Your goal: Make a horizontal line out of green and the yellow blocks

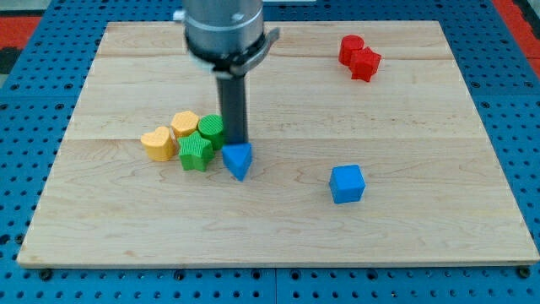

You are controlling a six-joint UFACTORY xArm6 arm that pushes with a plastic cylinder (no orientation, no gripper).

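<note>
A yellow heart-shaped block (157, 143) and a yellow hexagonal block (185, 124) lie at the view's left of centre. A green star-shaped block (196, 151) and a green round block (212, 130) touch them on their right, so the four form a tight cluster. My tip (237, 143) stands just right of the green round block and right behind a blue triangular block (238, 160), touching or nearly touching it.
A blue cube (347, 183) lies to the view's right of centre. Two red blocks (359, 57) sit together near the view's top right. The wooden board (126, 228) ends at a blue pegboard surround on all sides.
</note>
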